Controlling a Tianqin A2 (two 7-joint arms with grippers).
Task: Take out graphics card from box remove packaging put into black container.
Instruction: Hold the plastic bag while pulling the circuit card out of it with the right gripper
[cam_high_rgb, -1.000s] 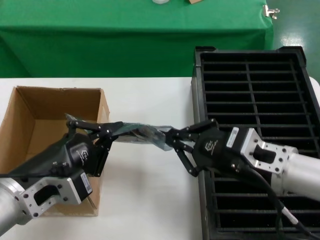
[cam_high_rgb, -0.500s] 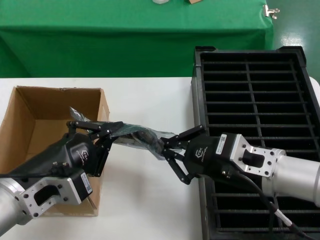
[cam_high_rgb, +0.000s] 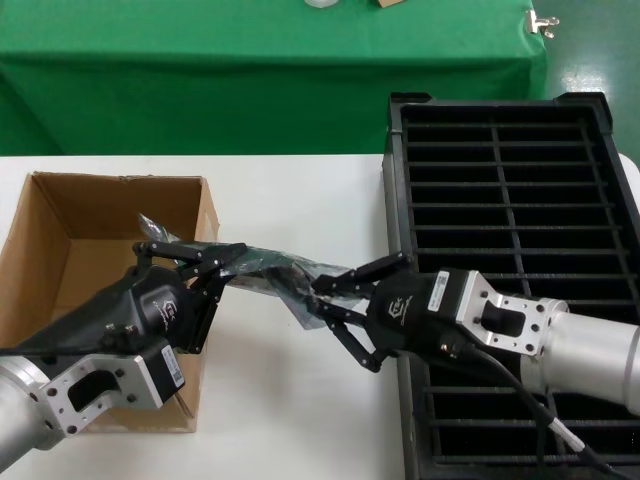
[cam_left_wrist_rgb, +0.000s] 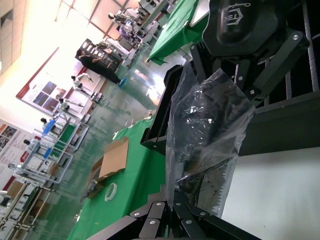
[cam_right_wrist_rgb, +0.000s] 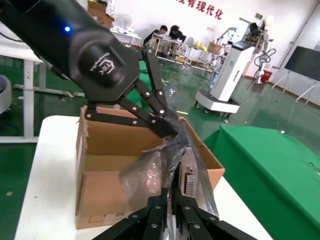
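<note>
1. Change noted: over the last second the right end effector (cam_high_rgb: 322, 300) has travelled leftward off the black container (cam_high_rgb: 600, 150) and along the packaging (cam_high_rgb: 285, 275), so the span between the two grips is shorter.
2. Right end effector: fingers closed together on the free end of the packaging; the right wrist view shows the graphics card (cam_right_wrist_rgb: 189, 181) inside, its silver bracket just beyond the fingertips.
3. Left end effector (cam_high_rgb: 225, 262): clamped narrowly on the opposite end, above the right wall of the box (cam_high_rgb: 60, 250).
4. Location: the bagged card hangs in the air between box and container, clear of the table (cam_high_rgb: 290, 200).
5. Judgement: the card is out of the box; bag removal appears to be the step in hand.
6. Clearances: open table lies beneath and beyond the span; the container's near rim sits close under the right arm.
</note>
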